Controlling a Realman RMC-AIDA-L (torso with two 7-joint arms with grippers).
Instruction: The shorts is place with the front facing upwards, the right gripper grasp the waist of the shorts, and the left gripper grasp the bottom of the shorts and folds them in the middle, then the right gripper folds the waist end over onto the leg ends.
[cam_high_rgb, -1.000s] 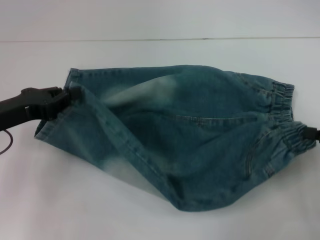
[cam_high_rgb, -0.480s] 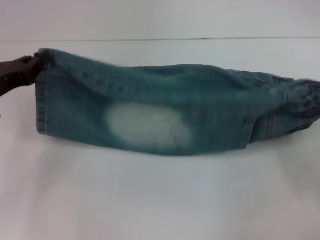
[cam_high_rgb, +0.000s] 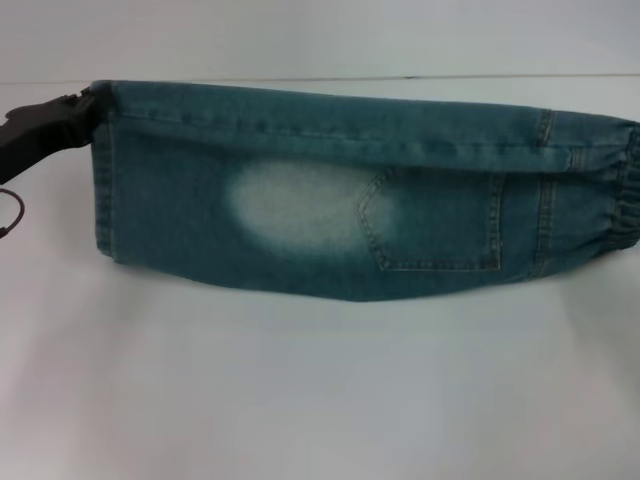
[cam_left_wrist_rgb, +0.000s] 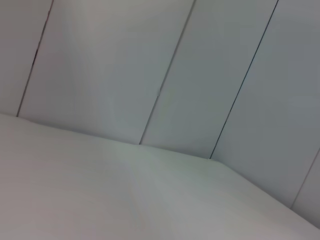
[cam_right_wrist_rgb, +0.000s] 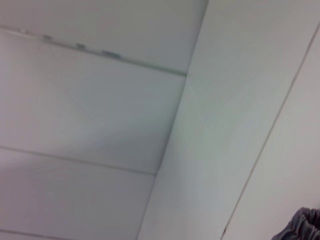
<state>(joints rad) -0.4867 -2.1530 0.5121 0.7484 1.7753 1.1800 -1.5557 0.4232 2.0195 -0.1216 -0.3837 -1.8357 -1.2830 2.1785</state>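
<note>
The shorts (cam_high_rgb: 360, 190) are blue-green denim with a big pale patch near the middle and a stitched pocket beside it. They are folded into one long band that stretches across the head view, from the left edge almost off the right edge. They hang above the white table (cam_high_rgb: 320, 400), and the top edge is pulled tight in a nearly straight line.

The left gripper (cam_high_rgb: 85, 112) is at the far left, at the top corner of the shorts. Its black claw is closed on that corner, right where the flat stitched hems of the bottom of the shorts (cam_high_rgb: 103, 185) run down the left side. A thin dark cable loops below the arm.

The waist of the shorts (cam_high_rgb: 625, 190) is on the right side. It is the puckered, gathered band, and it runs up and down at the right edge of the view. The right gripper does not show in the head view, but its fingers are closed.

The left wrist view shows only white wall panels and the table top. The right wrist view shows white panels too, with a tiny bit of grey cloth (cam_right_wrist_rgb: 302, 227) in one corner.
</note>
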